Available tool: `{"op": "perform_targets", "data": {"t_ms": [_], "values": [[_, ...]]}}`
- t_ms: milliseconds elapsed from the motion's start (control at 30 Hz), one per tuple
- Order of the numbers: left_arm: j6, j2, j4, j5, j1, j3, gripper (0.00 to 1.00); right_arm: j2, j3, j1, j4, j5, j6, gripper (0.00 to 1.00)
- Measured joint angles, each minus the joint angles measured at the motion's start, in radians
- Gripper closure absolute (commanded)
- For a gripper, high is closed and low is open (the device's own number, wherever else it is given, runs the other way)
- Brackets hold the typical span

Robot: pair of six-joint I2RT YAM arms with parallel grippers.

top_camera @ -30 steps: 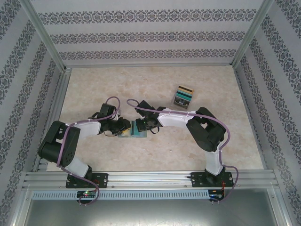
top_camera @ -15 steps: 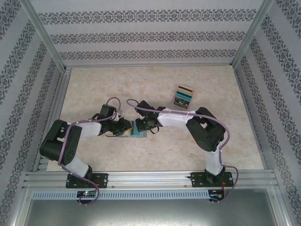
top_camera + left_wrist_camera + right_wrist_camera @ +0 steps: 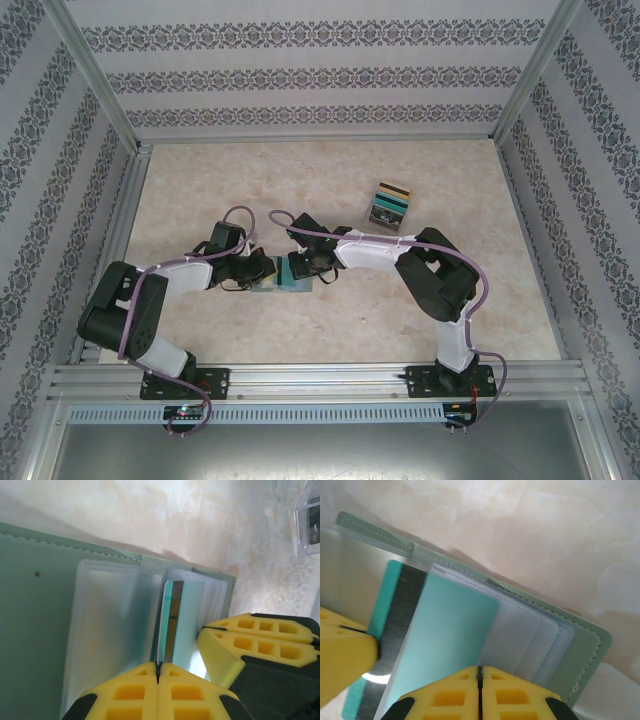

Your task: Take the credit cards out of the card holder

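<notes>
Some credit cards (image 3: 390, 203) are lying out, the left end effector (image 3: 158, 669) is pinching a teal card (image 3: 176, 615) in the card holder (image 3: 40, 610), and the right end effector (image 3: 480, 671) is pressed together.

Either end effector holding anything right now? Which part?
The left end effector is shut on the teal card, at its exposed striped end. The right end effector is shut on the card holder, pinching its clear pocket edge.

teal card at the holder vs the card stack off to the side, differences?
The teal card is single, partly in the card holder, pinched by the left claw; the card stack is several, in a clear case on the table, gold, teal and grey. Both show a dark stripe.
</notes>
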Motion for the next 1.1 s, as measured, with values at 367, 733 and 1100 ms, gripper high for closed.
{"op": "perform_targets", "data": {"t_ms": [367,733,1100], "values": [[0.093,-0.122,-0.214,-0.181,0.011,0.013,0.97,0.000,-0.001,0.000,0.001,-0.002,0.000,0.90],[0.110,-0.294,-0.350,-0.246,0.018,0.052,0.95,-0.016,-0.018,-0.003,0.018,-0.004,-0.001,0.81],[-0.014,-0.338,-0.232,-0.117,0.023,0.046,0.97,-0.204,-0.106,-0.063,0.074,-0.034,0.057,0.77]]}}
